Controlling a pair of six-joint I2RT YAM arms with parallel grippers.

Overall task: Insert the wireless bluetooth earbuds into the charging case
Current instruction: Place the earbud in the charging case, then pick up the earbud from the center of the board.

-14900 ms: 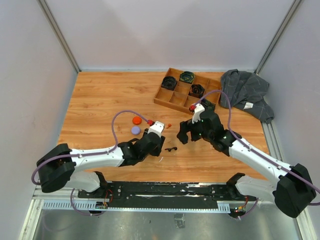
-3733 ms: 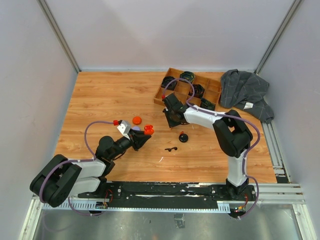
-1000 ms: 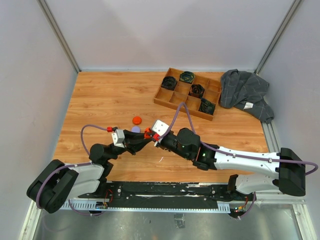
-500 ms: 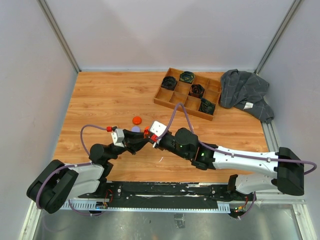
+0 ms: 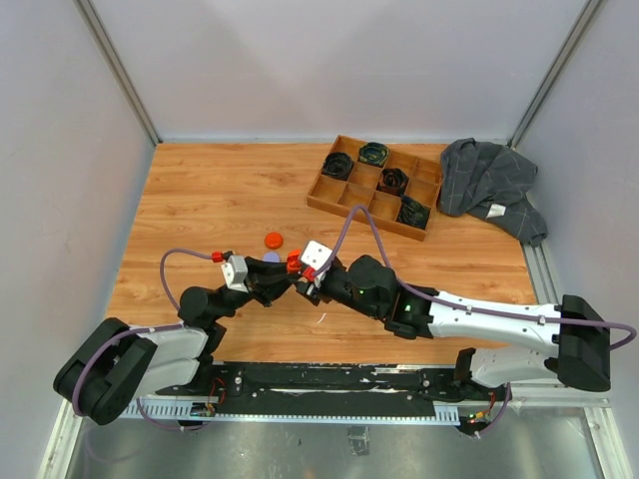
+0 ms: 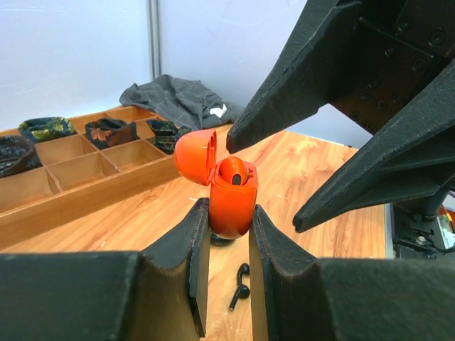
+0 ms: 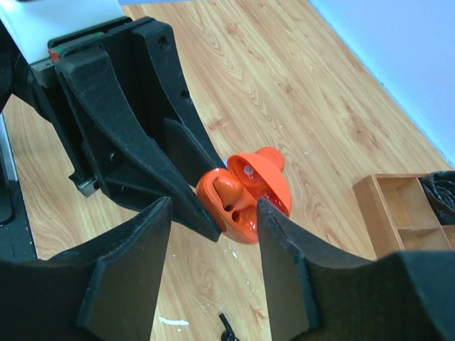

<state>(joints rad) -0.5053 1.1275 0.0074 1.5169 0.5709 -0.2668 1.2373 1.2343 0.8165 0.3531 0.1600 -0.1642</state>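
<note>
Orange earbud [image 6: 233, 172]: sits in one well of the open orange charging case [image 6: 233, 206], which is held up off the bench [image 5: 200, 200]. In the right wrist view the well beside it looks empty.
Left claw [image 6: 227, 213]: closed on the lower body of the case, one finger on each flank. It grips below the rim, apparently so the wells and the hinge are left free and the mouth faces the other arm.
Case lid [image 6: 195, 156]: tipped back on its hinge to one side, clear of the wells, so nothing blocks the way in from above.
Right claw [image 7: 215, 206]: jaws stand apart and hold nothing, with the tips on either side of the case and just short of it. This reads as a release posture right over the seated bud.
Black earbud [image 6: 240, 284]: lies loose on the bench under the raised case. By its colour it likely belongs to another case.
Round cases: an orange one [image 5: 273, 239] and a lilac one [image 5: 271, 257] rest on the bench just beyond the left claw, close together.
Wooden tray [image 5: 324, 195]: well apart at the far side, with rolled-up patterned cloths in several compartments.
Grey cloth [image 5: 489, 185]: crumpled beside the tray at the far right.
Stage: one bud looks in place, and a second orange bud appears to be still needed.
</note>
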